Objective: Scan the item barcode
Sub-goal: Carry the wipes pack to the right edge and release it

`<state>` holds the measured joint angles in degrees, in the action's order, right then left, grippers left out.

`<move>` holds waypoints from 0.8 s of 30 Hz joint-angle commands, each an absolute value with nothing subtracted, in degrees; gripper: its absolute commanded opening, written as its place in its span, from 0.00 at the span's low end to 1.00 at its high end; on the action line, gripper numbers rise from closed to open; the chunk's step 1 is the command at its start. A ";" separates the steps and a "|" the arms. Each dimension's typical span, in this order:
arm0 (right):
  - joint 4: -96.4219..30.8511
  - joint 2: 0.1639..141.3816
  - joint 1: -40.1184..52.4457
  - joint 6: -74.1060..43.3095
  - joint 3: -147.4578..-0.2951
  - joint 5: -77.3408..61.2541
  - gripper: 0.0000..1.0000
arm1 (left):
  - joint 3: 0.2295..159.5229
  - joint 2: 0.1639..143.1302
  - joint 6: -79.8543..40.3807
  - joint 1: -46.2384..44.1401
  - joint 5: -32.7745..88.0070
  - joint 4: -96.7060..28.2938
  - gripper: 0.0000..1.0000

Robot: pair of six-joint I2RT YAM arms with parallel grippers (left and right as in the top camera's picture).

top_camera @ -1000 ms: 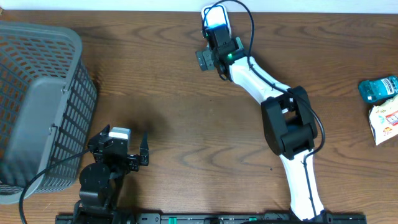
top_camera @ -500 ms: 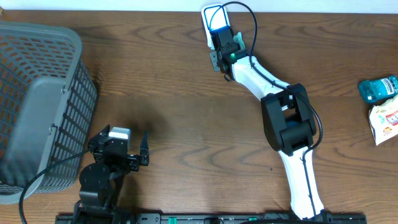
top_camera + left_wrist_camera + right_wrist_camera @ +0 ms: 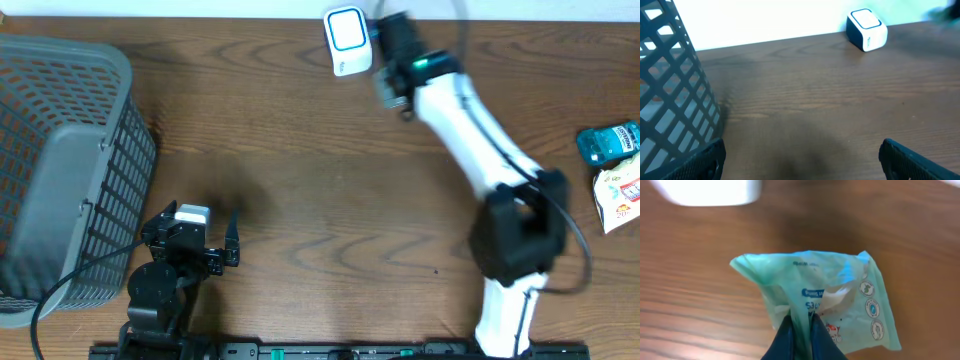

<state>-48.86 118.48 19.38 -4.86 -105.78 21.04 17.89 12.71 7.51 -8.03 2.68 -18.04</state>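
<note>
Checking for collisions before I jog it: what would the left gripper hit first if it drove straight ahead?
Probably nothing: ahead of the open left gripper lies bare table up to its far edge. The basket sits left of that line, the white scanner right, though depth is uncertain.

Mock shop checkout — grey mesh basket (image 3: 125,170), white barcode scanner (image 3: 346,27), snack packets (image 3: 607,143) — wooden table (image 3: 300,180).

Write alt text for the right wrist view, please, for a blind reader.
The right tool is shut on a pale green packet, with the brown wooden table behind it. A blurred white box shows at top left.
</note>
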 commanded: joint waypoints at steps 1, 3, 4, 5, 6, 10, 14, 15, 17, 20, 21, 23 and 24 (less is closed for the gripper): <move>-54.28 115.79 13.21 -9.17 -105.97 31.24 0.01 | 17.82 12.60 7.46 -8.01 2.57 -17.96 0.98; -59.07 115.85 9.06 -11.49 -105.93 31.59 0.01 | 17.82 12.60 7.46 -8.01 2.57 -17.96 0.98; -61.23 116.22 6.31 -13.47 -105.60 31.62 0.01 | 17.82 12.60 7.46 -8.01 2.57 -17.96 0.98; -62.04 116.33 4.49 -14.44 -105.23 31.62 0.01 | 17.82 12.60 7.46 -8.01 2.57 -17.96 0.98; -62.22 116.44 2.68 -15.09 -104.66 31.62 0.01 | 17.82 12.60 7.46 -8.01 2.57 -17.96 0.98; -57.21 116.71 -6.11 -16.27 -99.18 31.51 0.01 | 17.82 12.60 7.46 -8.01 2.57 -17.96 0.98; -48.05 116.71 -12.97 -16.27 -90.54 30.44 0.01 | 17.82 12.60 7.44 -8.01 2.57 -17.96 0.98; -46.02 116.71 -14.50 -16.27 -88.14 29.39 0.01 | 17.82 12.60 7.46 -8.01 2.57 -17.96 0.98; -42.92 116.71 -16.78 -16.27 -84.49 27.05 0.08 | 17.82 12.60 7.44 -8.01 2.57 -17.96 0.98; -41.32 116.71 -18.92 -16.27 -82.85 24.67 0.29 | 17.82 12.60 7.46 -8.01 2.57 -17.96 0.98; -42.24 116.40 -19.22 -16.27 -83.48 24.29 0.36 | 17.82 12.60 7.46 -8.01 2.57 -17.96 0.98; -44.29 115.09 -19.11 -16.25 -85.38 24.27 0.99 | 17.82 12.60 7.46 -8.01 2.57 -17.96 0.97; -45.17 114.24 -18.98 -16.27 -86.48 24.25 0.99 | 17.82 12.60 7.46 -8.01 2.57 -17.96 0.98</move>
<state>-44.27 116.68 -19.51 -15.75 -83.55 25.50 17.89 12.71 7.51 -8.03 2.68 -18.02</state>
